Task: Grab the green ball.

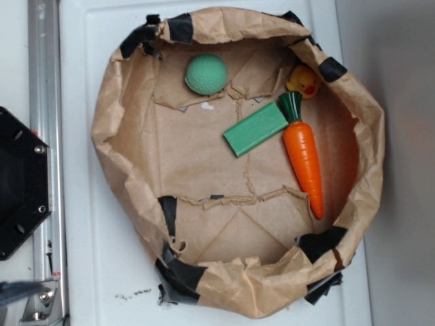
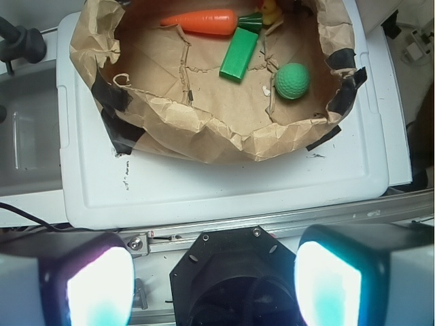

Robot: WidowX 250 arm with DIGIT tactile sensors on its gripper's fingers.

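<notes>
White counter fills the scene, carrying a crumpled brown paper bowl patched with black tape. Toward the upper middle of the exterior view, the green ball rests inside the bowl near its rim, apart from the flat green block, the orange carrot and a small yellow duck. At the wrist view's bottom, the pincer stands wide open, empty, well away from the ball.

No readable text, labels, brands or numbers anywhere.
</notes>
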